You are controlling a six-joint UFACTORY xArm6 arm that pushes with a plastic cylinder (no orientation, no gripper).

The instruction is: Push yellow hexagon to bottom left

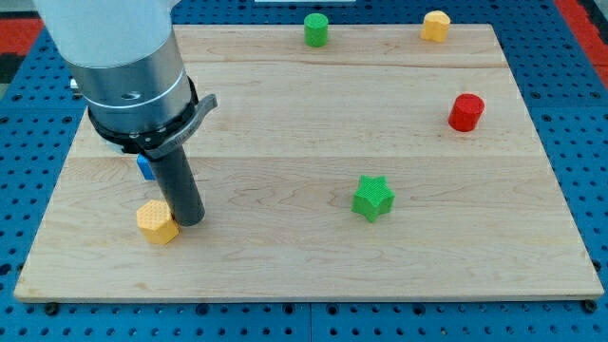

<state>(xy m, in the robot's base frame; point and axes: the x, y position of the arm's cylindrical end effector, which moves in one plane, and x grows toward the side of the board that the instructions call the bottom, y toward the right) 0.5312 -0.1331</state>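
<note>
A blue block point(145, 169) is mostly hidden behind the rod; my tip point(191, 220) is pressed at the yellow hexagon's point(157, 222) three o'clock; no gripper is seen.

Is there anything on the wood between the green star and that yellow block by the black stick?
No. In the camera view, only bare wood lies between the green star and the yellow hexagon, apart from my tip, which touches the hexagon's right side.
</note>
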